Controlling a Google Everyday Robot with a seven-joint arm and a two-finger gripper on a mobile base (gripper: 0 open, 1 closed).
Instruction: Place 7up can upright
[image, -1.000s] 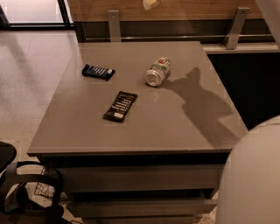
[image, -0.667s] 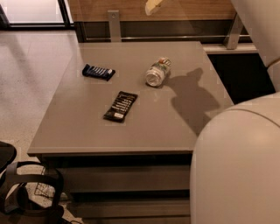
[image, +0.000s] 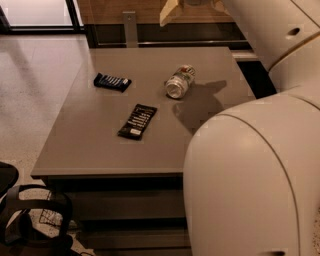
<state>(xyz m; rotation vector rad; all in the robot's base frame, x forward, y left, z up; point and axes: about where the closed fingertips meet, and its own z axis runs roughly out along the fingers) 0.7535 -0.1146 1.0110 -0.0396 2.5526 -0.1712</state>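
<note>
The 7up can (image: 180, 81) lies on its side on the grey table (image: 100, 150), toward the far right, with its shiny end facing the front left. My gripper (image: 172, 11) shows only as a cream tip at the top edge of the camera view, high above and behind the can and apart from it. My bulky white arm (image: 250, 175) fills the right side and hides the table's right front corner.
A dark blue snack bar (image: 112, 81) lies at the far left of the table and a black snack bar (image: 137, 121) near the middle. A metal post (image: 129, 27) and a rail stand behind the table. A black chair (image: 25, 220) is at the lower left.
My arm has swung in from the right and now covers much more of the table's right side. The can and both bars have not moved.
</note>
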